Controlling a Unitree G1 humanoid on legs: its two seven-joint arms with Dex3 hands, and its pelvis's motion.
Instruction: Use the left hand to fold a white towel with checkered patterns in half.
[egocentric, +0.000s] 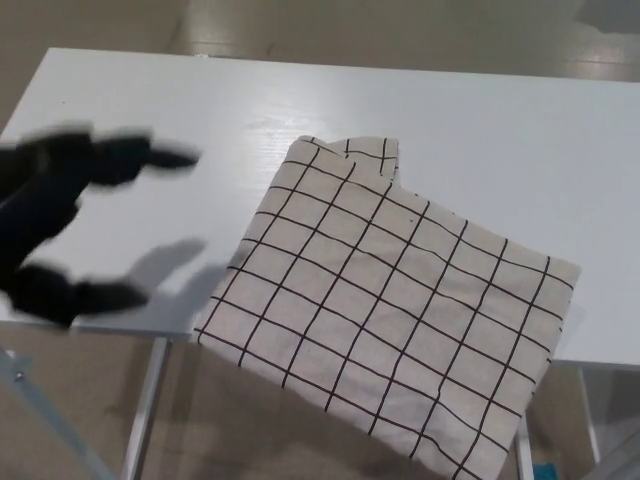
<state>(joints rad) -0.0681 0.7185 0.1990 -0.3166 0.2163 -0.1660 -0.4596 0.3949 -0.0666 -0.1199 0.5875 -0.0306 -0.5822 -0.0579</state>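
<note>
Fingers of the left hand are spread wide apart and hold nothing, the upper ones reaching toward picture right while the thumb juts out lower down near the table's near edge; the whole hand is blurred, so finer detail cannot be made out. Only this one hand shows, at the left border of the head view, and it is well apart from the cloth. One towel, white with a dark checked grid, lies folded on one white table, set at an angle to the table's sides. Its upper corner sits on the tabletop with a small notch where the layers do not quite match, and its lower part hangs past the table's near edge, over the floor. Between the hand and the towel's left edge lies a stretch of bare tabletop crossed by the hand's shadow. Behind and to the right of the towel the tabletop is also bare. Thin table legs show below the near edge.
</note>
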